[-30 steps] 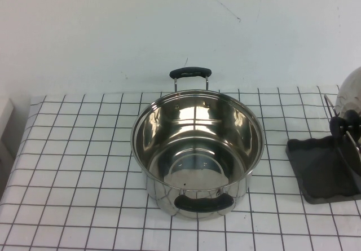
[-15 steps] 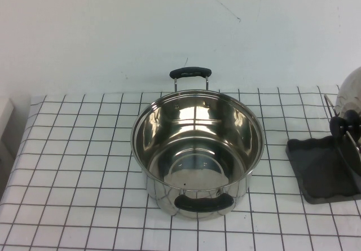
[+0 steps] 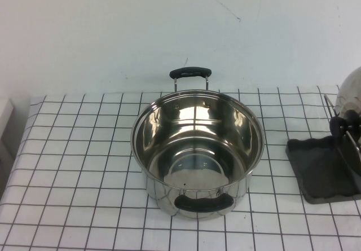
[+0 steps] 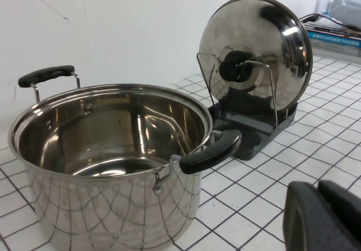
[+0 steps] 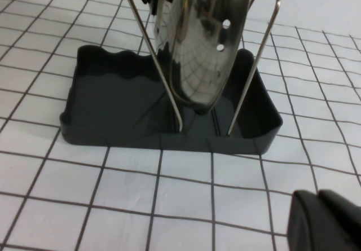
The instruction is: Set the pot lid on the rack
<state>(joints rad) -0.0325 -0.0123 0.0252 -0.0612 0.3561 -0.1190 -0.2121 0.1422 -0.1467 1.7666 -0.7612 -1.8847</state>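
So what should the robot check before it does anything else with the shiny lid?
1. Lid standing on edge in the rack: ok.
2. Lid's bottom edge sits inside the tray, between the wires: ok.
3. Pot open, nothing inside, apart from the rack: ok.
4. Left gripper is near the pot, touching nothing seen: ok.
5. Right gripper is low in front of the rack, off the lid: ok.
6. Lid steady, won't tip: cannot tell.

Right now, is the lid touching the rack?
Touching. The right wrist view shows the lid standing in the rack, between its wire uprights. Neither gripper is touching it.
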